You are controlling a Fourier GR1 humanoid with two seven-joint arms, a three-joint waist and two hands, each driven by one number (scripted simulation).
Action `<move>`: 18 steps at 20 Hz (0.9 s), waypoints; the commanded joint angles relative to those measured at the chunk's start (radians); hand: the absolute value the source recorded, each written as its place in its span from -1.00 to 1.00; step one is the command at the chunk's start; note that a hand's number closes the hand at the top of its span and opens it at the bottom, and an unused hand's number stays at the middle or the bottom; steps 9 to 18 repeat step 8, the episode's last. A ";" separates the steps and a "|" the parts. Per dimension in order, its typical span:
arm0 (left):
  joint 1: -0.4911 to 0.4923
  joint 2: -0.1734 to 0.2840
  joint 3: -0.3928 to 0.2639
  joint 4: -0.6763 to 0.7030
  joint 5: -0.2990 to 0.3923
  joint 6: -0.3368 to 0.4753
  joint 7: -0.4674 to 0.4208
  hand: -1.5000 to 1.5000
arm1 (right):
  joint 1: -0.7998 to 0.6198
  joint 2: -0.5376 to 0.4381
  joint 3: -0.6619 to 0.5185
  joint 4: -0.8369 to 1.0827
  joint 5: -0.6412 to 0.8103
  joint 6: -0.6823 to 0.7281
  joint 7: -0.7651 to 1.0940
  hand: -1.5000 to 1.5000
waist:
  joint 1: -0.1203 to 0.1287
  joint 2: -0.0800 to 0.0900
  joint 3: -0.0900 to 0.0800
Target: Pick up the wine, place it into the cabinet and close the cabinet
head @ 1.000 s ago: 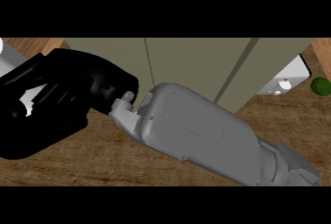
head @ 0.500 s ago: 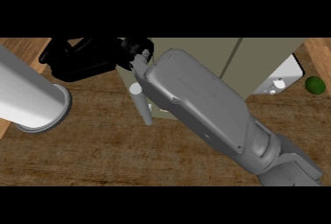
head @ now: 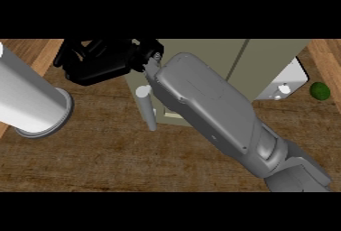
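Cabinet behind, its handle at left front; round fruit far right.

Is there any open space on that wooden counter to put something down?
Yes: bare wood lies along the near edge of the counter, below the white cylinder and left of the right forearm. It is crowded up by the cabinet, where the right hand works.

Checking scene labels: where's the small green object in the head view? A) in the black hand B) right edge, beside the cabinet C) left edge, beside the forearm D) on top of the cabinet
B: the green object lies on the wood counter at the right edge, just right of the cabinet.
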 commanded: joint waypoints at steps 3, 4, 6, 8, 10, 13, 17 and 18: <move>-0.018 -0.006 -0.034 -0.036 0.018 -0.001 0.025 -1.00 | 0.045 -0.156 -0.094 0.146 0.015 -0.063 -0.060 1.00 | -0.056 0.053 0.026; -0.036 0.003 -0.028 -0.009 0.020 0.002 0.030 -1.00 | 0.039 -0.151 -0.093 0.144 0.008 -0.059 -0.062 1.00 | -0.071 0.059 0.025; -0.038 -0.013 -0.054 -0.033 0.026 0.018 0.038 -1.00 | 0.058 -0.157 -0.079 0.146 0.007 -0.034 -0.081 1.00 | -0.077 0.060 0.026; -0.061 0.004 -0.066 -0.054 0.027 0.034 0.063 -1.00 | 0.039 -0.151 -0.072 0.148 -0.003 -0.031 -0.069 1.00 | -0.094 0.059 0.028; -0.061 0.004 -0.066 -0.054 0.027 0.034 0.063 -1.00 | 0.039 -0.151 -0.072 0.148 -0.003 -0.031 -0.069 1.00 | -0.094 0.059 0.028; -0.061 0.004 -0.066 -0.054 0.027 0.034 0.063 -1.00 | 0.039 -0.151 -0.072 0.148 -0.003 -0.031 -0.069 1.00 | -0.094 0.059 0.028; -0.061 0.004 -0.066 -0.054 0.027 0.034 0.063 -1.00 | 0.039 -0.151 -0.072 0.148 -0.003 -0.031 -0.069 1.00 | -0.094 0.059 0.028; -0.061 0.004 -0.066 -0.054 0.027 0.034 0.063 -1.00 | 0.039 -0.151 -0.072 0.148 -0.003 -0.031 -0.069 1.00 | -0.094 0.059 0.028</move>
